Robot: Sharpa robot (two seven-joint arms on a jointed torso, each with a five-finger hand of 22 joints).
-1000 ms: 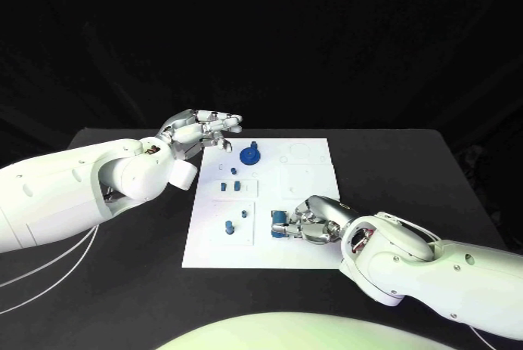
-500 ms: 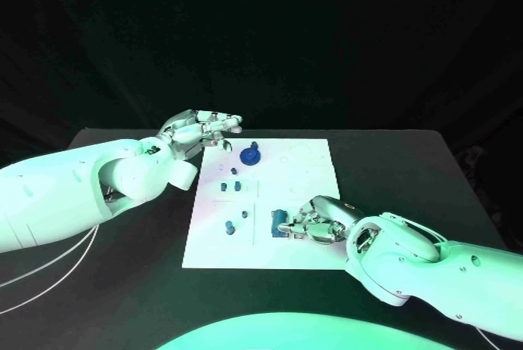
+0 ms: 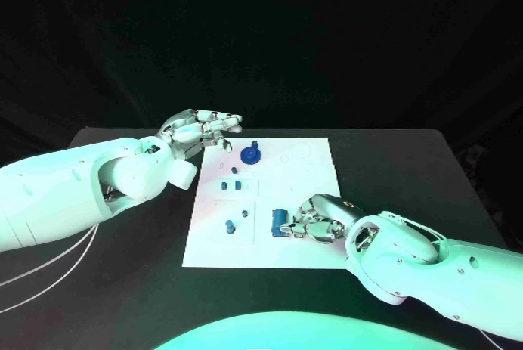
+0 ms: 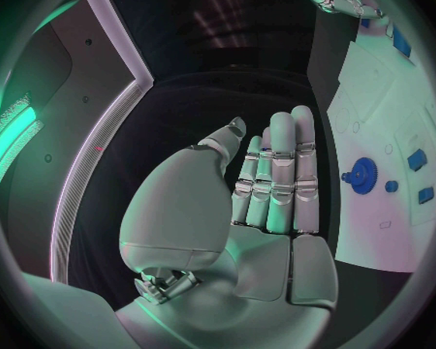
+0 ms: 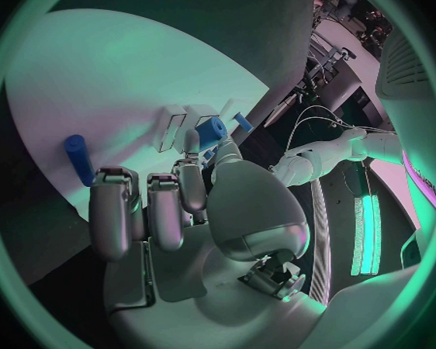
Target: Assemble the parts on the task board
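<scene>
While the task board (image 3: pixel 292 185) lies flat in the middle of the black surface (image 3: pixel 392 161), most of its small blue parts sit along its left half: a round blue part (image 3: pixel 251 154) near the far edge, a pair of short pieces (image 3: pixel 227 187) below it, and two pegs, one large and one small, closer to the robot. A blue cylinder (image 3: pixel 279 219) lies at the near middle of the board, its long axis running roughly from the near side to the far side.

It lies just to the left of the right hand (image 3: pixel 313 221), whose fingers are curled down toward it. I cannot tell whether they already clamp the cylinder or only touch it; in the right wrist view a blue piece (image 5: pixel 211 130) shows just past the fingertips.

The left hand (image 3: pixel 202 128) hovers over the far left corner of the board, fingers loosely apart and holding nothing. For the cylinder, the right hand is clearly the nearer one.
</scene>
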